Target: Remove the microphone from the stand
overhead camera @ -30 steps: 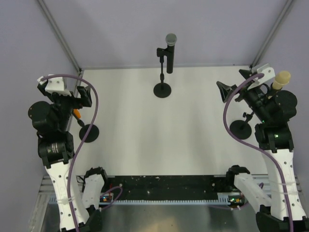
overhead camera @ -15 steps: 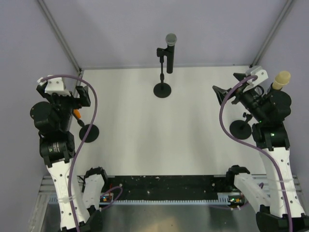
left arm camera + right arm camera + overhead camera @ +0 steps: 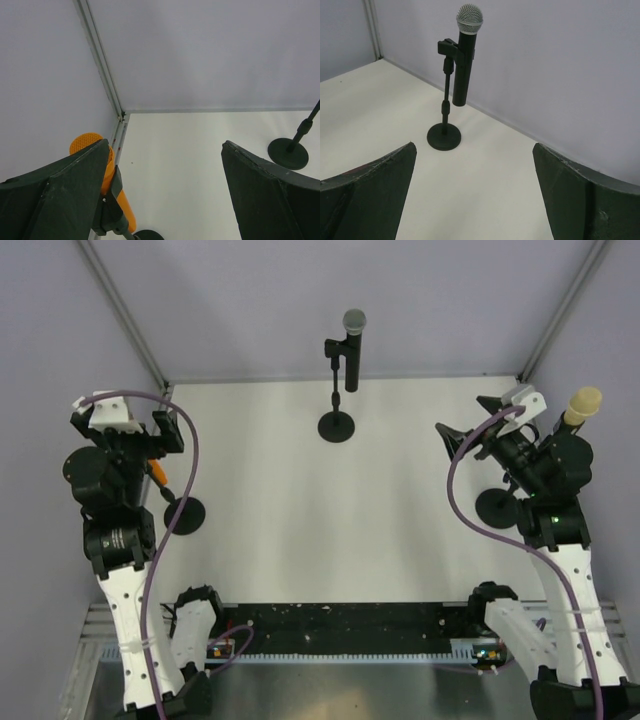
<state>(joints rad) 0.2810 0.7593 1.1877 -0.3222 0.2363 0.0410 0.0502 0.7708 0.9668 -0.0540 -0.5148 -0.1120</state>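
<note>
Microphone (image 3: 352, 350), black with a grey mesh head, is sitting upright in the clip of its stand (image 3: 336, 426) at the far middle of the table (image 3: 300, 500), untouched and well apart from both arms. Left gripper (image 3: 128, 428) is hanging with jaws spread wide, gripping nothing, near an orange mic (image 3: 157, 475) clipped on a second stand (image 3: 184, 514). Right gripper (image 3: 475, 420) is likewise gaping empty, facing the far stand, with a beige mic (image 3: 580, 405) standing just beside that arm.

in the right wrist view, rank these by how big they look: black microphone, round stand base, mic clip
1. black microphone
2. round stand base
3. mic clip
All three stand together, so nearness to the camera hardly skews this.
</note>
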